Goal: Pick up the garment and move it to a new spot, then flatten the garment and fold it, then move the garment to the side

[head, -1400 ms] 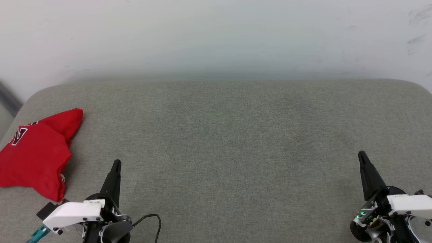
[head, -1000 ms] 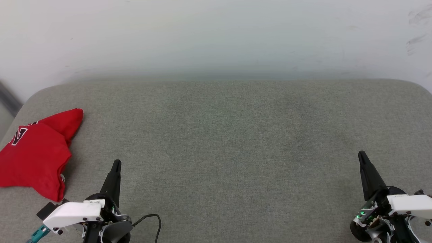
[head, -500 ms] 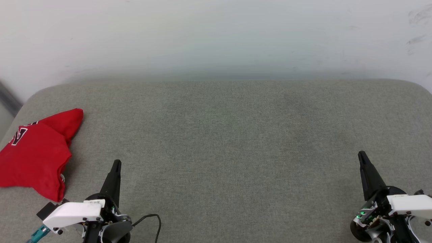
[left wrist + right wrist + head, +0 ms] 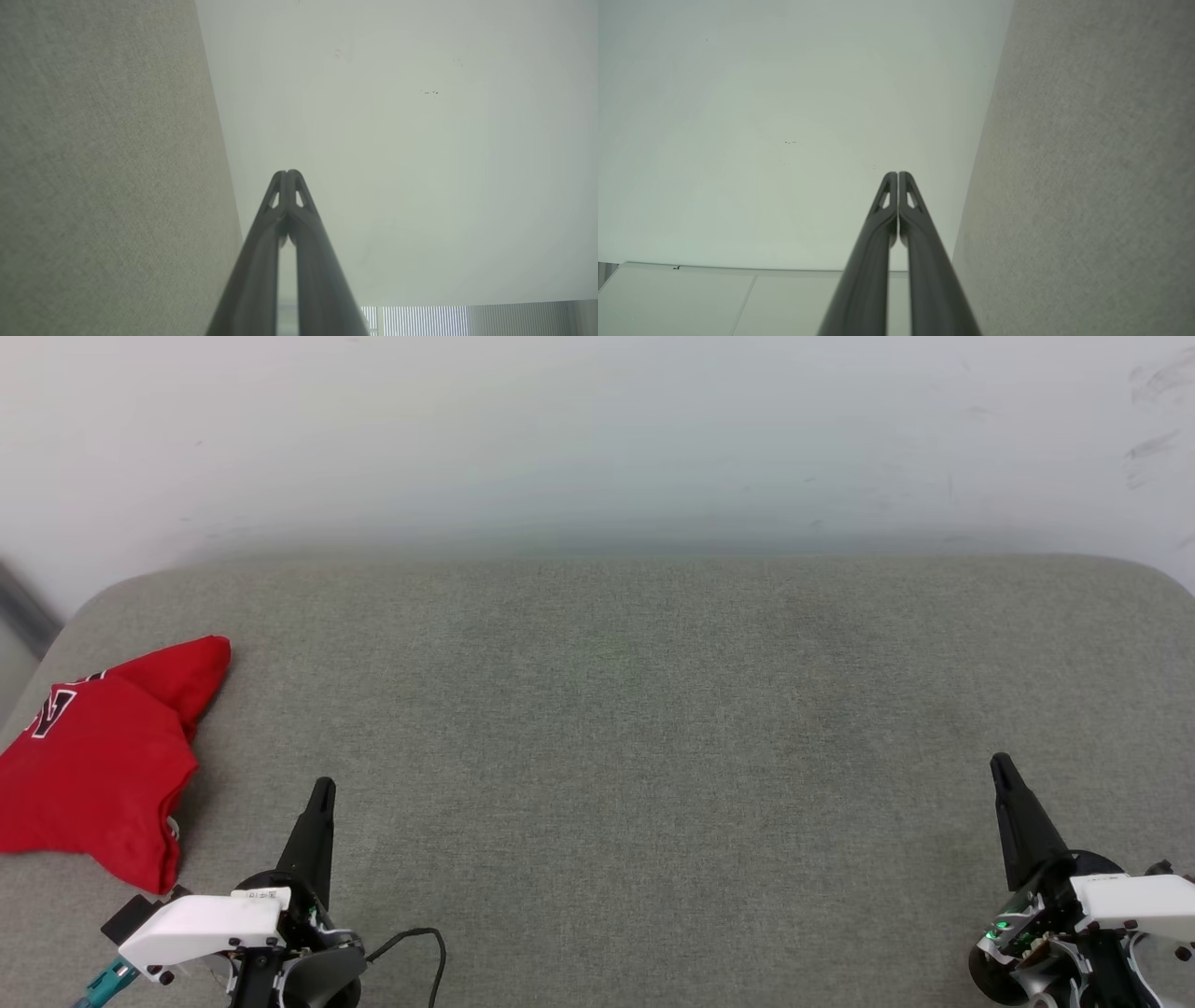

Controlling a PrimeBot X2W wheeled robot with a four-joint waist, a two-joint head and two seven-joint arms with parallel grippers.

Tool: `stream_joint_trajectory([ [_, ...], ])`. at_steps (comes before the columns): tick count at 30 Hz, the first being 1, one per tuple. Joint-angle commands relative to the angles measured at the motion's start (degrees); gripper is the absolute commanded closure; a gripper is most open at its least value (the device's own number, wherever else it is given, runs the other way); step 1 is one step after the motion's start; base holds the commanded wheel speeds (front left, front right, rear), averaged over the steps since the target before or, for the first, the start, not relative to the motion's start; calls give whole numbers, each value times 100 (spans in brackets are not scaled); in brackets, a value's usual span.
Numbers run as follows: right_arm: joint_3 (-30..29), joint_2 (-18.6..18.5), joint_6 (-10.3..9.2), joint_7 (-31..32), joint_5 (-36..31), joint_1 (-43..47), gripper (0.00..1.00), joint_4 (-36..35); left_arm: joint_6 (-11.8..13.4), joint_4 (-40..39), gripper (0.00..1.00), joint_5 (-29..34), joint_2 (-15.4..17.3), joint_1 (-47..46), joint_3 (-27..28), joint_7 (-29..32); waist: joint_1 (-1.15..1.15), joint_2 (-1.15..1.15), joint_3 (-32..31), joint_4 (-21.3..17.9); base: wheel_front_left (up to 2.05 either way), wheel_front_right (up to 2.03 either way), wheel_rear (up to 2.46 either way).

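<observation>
both left fingers (image 4: 313,840) and right fingers (image 4: 1022,831) closed; garment (image 4: 93,765) untouched.

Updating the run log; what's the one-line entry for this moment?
garment: lying at left edge of grey cushion | left gripper: shut, empty, near garment, not touching | right gripper: shut, empty, far right

We see the garment (image 4: 93,765) in plain red, with black lettering (image 4: 51,709) outlined in white. We note a mottled grey-green weave on the cushion (image 4: 653,709), an off-white wall (image 4: 597,429), and black fingers with white housings on the left gripper (image 4: 322,791) and right gripper (image 4: 999,765).
</observation>
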Motion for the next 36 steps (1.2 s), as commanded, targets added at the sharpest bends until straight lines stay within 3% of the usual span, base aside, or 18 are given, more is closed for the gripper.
stream_joint_trajectory([
  [1, 4, 23, 0, 5, -25, -76, 100, 4, -15, -3, 100, 13, -9, -45, 5, 8, 0, 0, 0, 0, 0, 0, 0],
  [18, 4, 23, 0, 5, -25, -76, 100, 4, -15, -3, 100, 13, -9, -46, 5, 8, 0, 0, 0, 0, 0, 0, 0],
  [19, 0, 0, -1, -1, 1, 2, 0, 6, 1, 6, 0, 1, -1, 1, -3, -2, 0, 0, 0, 0, 0, 0, 0],
  [36, 324, -40, 0, -423, -407, 232, 0, -166, 5, -167, 0, 436, 9, 43, -474, -434, 0, 0, -11, -2, 0, 0, 0],
])
